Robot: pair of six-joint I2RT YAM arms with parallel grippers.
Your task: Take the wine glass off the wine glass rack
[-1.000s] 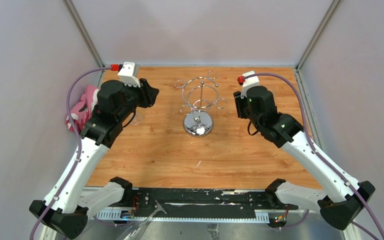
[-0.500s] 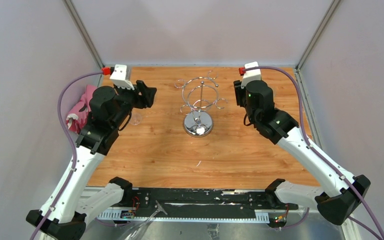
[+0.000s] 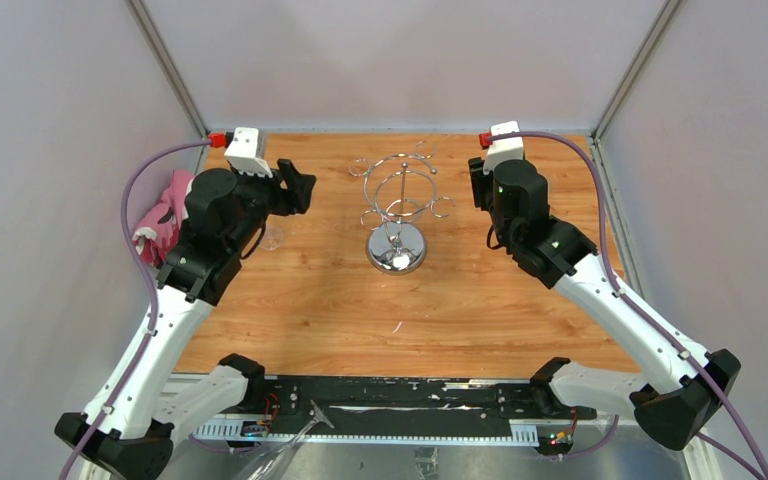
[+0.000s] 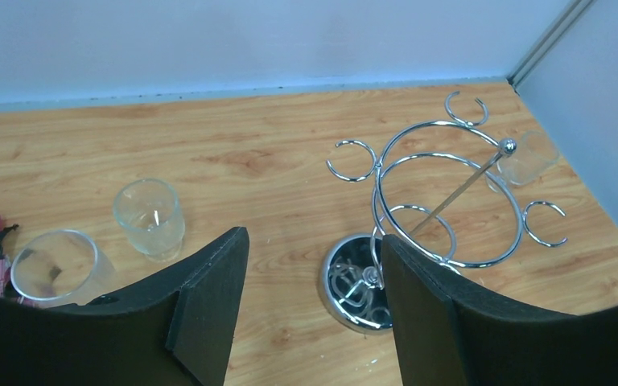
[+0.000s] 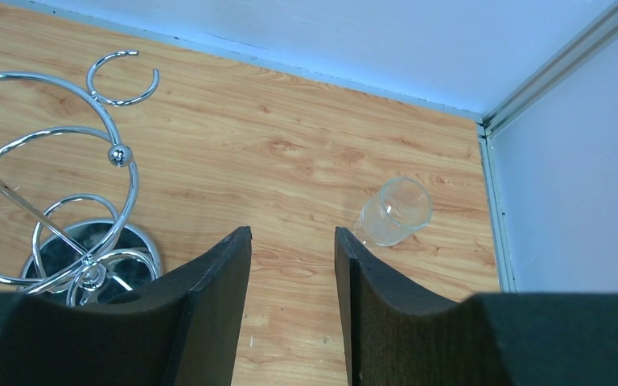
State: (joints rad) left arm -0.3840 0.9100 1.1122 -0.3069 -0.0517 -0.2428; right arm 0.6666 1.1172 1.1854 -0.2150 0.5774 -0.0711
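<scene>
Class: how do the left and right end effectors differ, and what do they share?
The left end effector gapes wide; the right end effector shows a narrower gap. The left one sits left of the wine glass rack, the right one on its right. Both are open and empty.

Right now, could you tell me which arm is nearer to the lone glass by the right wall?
Right. The right arm's fingers are high above the table on the glass's side; the left arm's fingers are across the table, beyond the wine glass rack.
</scene>
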